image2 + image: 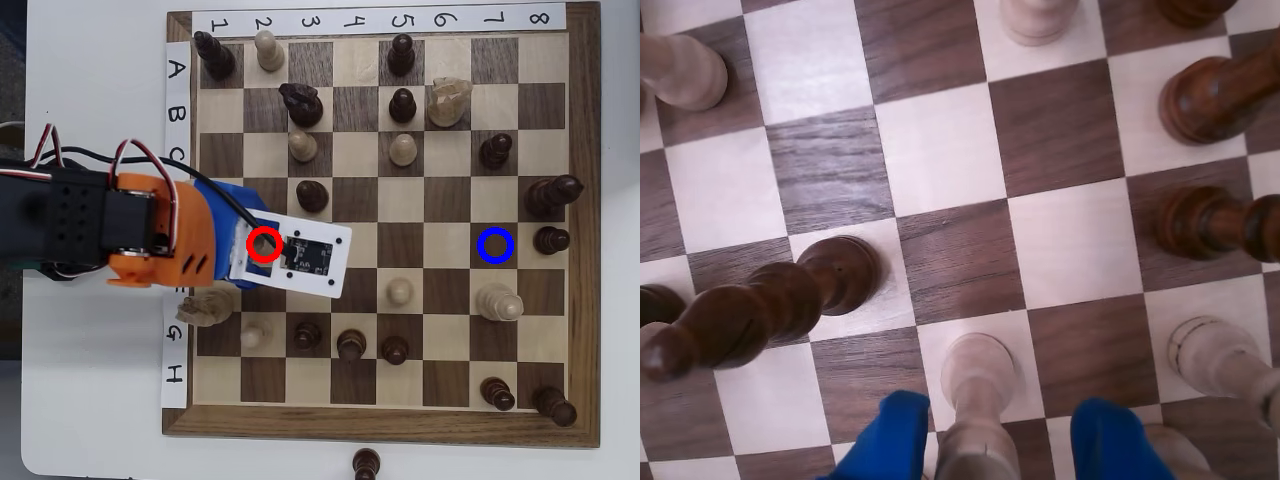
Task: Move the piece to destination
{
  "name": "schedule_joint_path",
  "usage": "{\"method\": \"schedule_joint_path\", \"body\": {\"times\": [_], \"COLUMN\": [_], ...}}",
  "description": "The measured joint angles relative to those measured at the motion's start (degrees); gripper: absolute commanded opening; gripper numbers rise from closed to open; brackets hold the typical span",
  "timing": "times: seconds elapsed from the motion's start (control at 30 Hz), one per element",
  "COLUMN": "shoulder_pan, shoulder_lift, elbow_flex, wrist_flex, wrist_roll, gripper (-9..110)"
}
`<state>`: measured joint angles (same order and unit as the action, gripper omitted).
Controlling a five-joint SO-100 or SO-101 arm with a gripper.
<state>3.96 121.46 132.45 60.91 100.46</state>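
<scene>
In the wrist view the piece (978,385), a small cream pawn, stands on a light square at the bottom centre. My gripper (1000,432) is open, with one blue fingertip (890,435) left of the pawn and the other to its right. A gap shows on both sides. In the overhead view the arm (150,235) reaches in from the left, and its wrist board covers the red-ringed square, so the pawn is mostly hidden there. The destination (494,245), a dark square with a blue ring, lies far to the right in the same row and holds nothing.
A dark piece (770,305) stands close on the pawn's left, and a cream piece (1225,355) close on its right. Around the blue ring stand dark pieces (551,240) (553,192) and a tall cream piece (498,300). A cream pawn (400,291) sits one row below the squares between.
</scene>
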Motion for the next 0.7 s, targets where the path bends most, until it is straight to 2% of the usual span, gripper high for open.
{"method": "schedule_joint_path", "body": {"times": [0.7], "shoulder_pan": [0.0], "shoulder_lift": [-0.53], "elbow_flex": [2.72], "wrist_flex": [0.0], "wrist_roll": [0.0], "gripper": [16]}}
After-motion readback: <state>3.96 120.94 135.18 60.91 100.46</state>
